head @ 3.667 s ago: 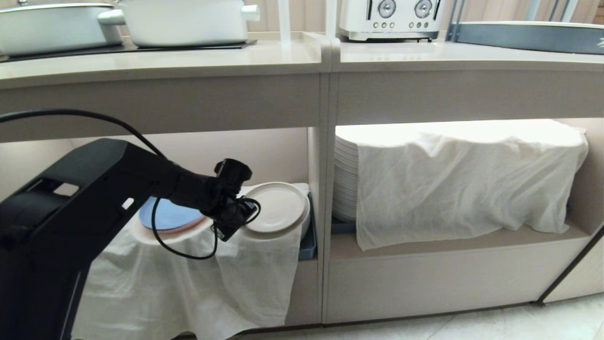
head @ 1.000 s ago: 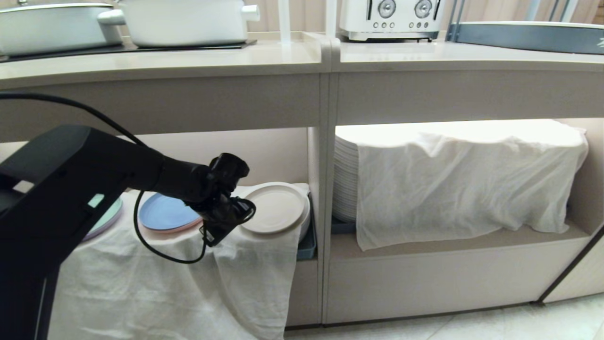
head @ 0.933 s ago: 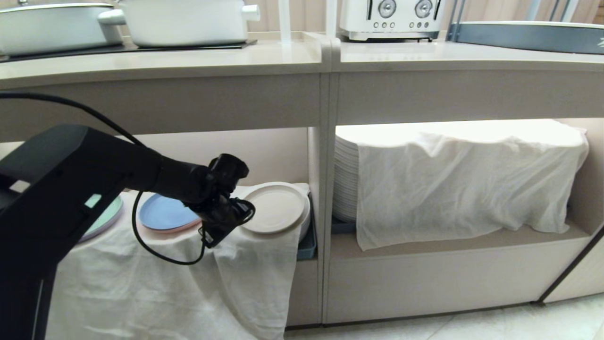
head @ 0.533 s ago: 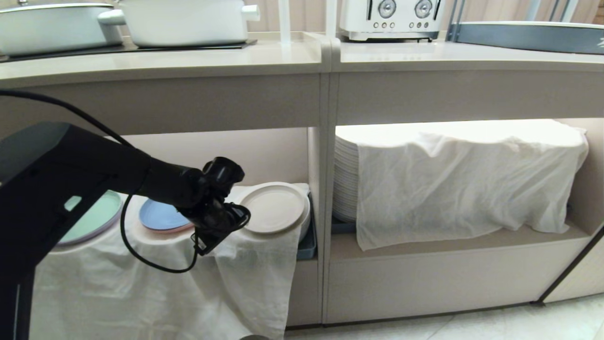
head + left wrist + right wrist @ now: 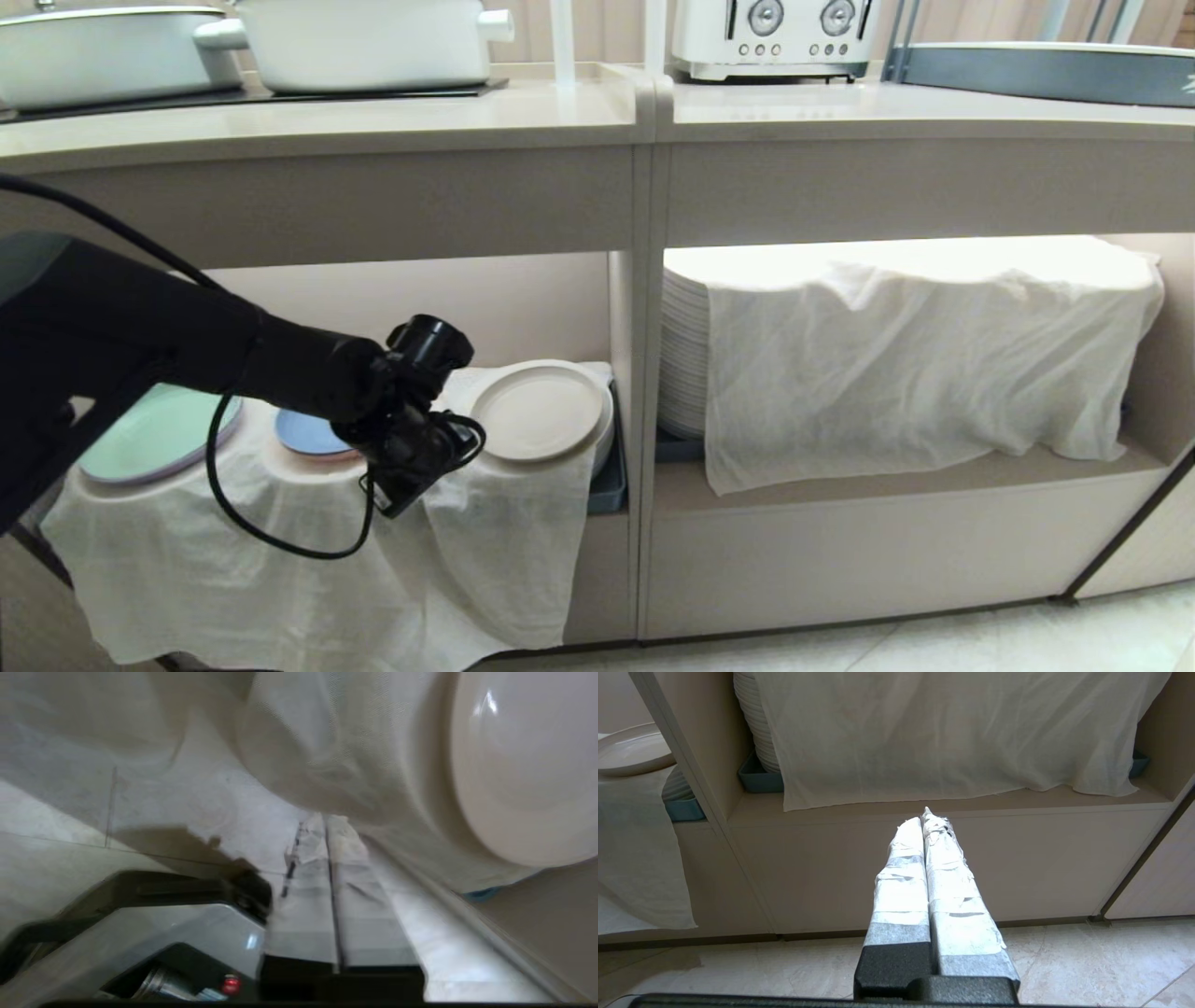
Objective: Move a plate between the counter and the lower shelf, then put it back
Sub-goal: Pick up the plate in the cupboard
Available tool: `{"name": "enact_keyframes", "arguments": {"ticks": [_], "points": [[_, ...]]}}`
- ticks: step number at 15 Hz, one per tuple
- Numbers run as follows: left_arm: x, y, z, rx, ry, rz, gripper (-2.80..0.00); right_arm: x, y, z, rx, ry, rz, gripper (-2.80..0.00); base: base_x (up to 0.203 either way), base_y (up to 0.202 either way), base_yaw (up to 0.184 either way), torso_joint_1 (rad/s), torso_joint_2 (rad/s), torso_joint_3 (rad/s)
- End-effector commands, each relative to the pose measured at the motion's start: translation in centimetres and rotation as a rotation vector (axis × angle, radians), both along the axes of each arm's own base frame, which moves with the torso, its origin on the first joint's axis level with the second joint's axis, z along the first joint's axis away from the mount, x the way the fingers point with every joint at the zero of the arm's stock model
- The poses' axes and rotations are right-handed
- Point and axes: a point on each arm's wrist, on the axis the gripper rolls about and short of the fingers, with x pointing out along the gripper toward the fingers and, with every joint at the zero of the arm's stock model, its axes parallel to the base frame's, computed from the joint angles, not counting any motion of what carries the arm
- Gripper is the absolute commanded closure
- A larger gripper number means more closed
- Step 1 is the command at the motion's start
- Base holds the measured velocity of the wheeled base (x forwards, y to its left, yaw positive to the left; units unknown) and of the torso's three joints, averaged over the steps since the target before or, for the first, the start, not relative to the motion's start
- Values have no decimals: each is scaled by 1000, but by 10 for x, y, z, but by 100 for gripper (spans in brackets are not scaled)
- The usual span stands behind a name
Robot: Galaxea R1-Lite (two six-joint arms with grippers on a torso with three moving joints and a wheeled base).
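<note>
Bench [image 5: 373, 117], upper level: two white pots [image 5: 364, 37] on a black cooktop panel at the left end; a white toaster [image 5: 775, 37] further right; a grey-blue tray [image 5: 1046, 70] at the far right.

Lower shelf [image 5: 887, 476], left bay: mint-green plate [image 5: 154, 434] at the far left, then a blue plate [image 5: 313, 434], both lying on a white cloth [image 5: 280, 560] that hangs over the shelf front toward the floor.

Left claw [image 5: 322, 826]: black arm reaching in from the left, the claw in front of the draped cloth, between the blue plate and the cream one, just beside the cream plate's left rim. Its taped fingers are pressed together and hold nothing.

Plate [image 5: 539, 413]: cream-beige, lying flat on top of the cloth-covered stack at the right end of the left bay, next to the vertical divider [image 5: 642, 392]. A blue-grey bin [image 5: 611, 485] shows under the stack.

Lower shelf, right bay: tall stack of white plates [image 5: 681, 355] under a second white cloth [image 5: 915, 364].

Right claw [image 5: 924, 816]: low, before the right bay, above the tiled floor [image 5: 1064, 961]; taped fingers together, empty.
</note>
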Motion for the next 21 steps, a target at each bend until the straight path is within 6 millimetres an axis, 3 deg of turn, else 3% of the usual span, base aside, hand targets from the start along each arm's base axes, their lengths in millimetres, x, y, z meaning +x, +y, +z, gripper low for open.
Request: {"name": "enact_keyframes", "arguments": {"ticks": [1,8,12,21], "points": [[-11,3,5,-1,4,6,0,0,0,0,0,0,0,0,0,0,0,0,0,0],[-61,9,1,28,82,-27,0,0,0,0,0,0,0,0,0,0,0,0,0,0],[-85,18,14,22,62,-28,0,0,0,0,0,0,0,0,0,0,0,0,0,0],[-162,49,36,85,-31,-23,0,0,0,0,0,0,0,0,0,0,0,0,0,0]]}}
